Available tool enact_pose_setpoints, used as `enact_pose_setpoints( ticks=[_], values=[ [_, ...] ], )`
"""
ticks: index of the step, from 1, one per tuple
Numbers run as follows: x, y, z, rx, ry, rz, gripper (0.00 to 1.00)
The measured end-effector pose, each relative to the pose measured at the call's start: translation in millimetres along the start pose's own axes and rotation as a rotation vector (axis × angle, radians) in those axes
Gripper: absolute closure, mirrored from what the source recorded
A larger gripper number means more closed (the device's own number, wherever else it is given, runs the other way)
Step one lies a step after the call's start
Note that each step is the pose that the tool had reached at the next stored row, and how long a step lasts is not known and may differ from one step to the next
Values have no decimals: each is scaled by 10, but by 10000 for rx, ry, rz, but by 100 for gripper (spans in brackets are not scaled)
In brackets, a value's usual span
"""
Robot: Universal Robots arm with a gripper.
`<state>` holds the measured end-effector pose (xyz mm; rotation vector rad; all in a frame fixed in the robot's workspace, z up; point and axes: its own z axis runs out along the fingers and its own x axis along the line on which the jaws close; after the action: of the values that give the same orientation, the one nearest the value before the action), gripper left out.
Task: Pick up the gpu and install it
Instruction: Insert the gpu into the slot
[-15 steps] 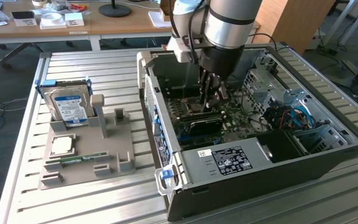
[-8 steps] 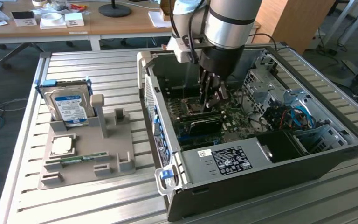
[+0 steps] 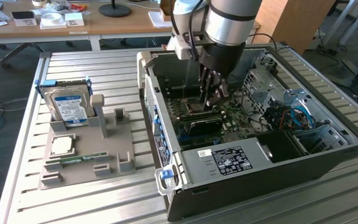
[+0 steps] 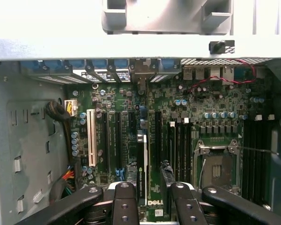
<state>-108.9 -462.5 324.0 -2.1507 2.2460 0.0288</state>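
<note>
The gpu [image 4: 141, 176] shows edge-on in the wrist view as a thin dark card with a pale end. It stands upright in line with the motherboard's [image 4: 210, 105] expansion slots. My gripper [image 4: 153, 171] straddles it with the jaws apart. One fingertip [image 4: 166, 169] stands clear of the card, with board showing in the gap. In the exterior view my gripper [image 3: 213, 100] reaches straight down into the open computer case [image 3: 328, 149], just above the motherboard [image 3: 235, 116].
A grey parts holder [image 3: 86, 149] lies to the exterior view's left of the case. It carries a blue-labelled hard drive [image 3: 70, 105], a processor chip [image 3: 63, 144] and a green memory stick [image 3: 79, 159]. Case walls, a drive cage [image 3: 303, 107] and the power supply [image 3: 229, 161] surround the gripper.
</note>
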Motion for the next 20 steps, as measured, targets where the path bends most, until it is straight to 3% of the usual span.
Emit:
enact_pose_setpoints(
  ticks=[14,20],
  values=[
    [-9,-2,-255,-1,0,0,66],
    [-10,-3,-286,1,-1,0,66]
  ],
)
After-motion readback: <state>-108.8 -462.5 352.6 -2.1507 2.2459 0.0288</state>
